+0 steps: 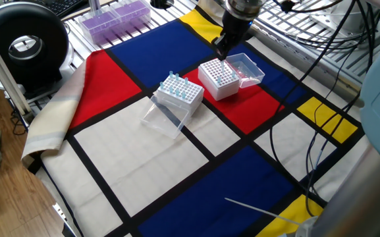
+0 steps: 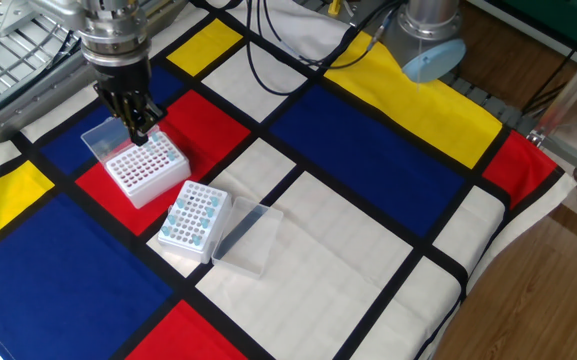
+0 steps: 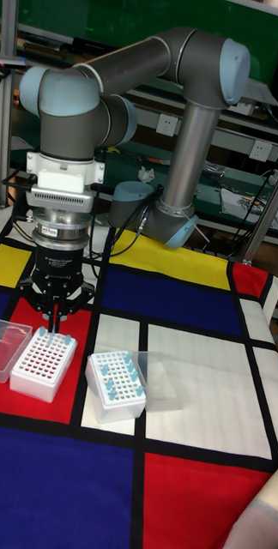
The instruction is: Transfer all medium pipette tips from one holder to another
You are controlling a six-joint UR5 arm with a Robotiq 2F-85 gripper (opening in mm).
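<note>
The medium pipette tips (image 3: 115, 379) are kept upright in two white racks (image 3: 116, 386) on the bench (image 3: 203, 369). The claw (image 3: 51, 324) is held vertically over the left rack (image 3: 43, 367), probably for insertion; whether a tip is gripped cannot be told.

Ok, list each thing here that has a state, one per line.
Pincer: over the left rack's back edge, fingers close together, a tip seemingly between them.
Left rack: lid open, holes mostly empty.
Right rack: lid open, holds several blue-topped tips.
Purple rack: far off, full.
</note>
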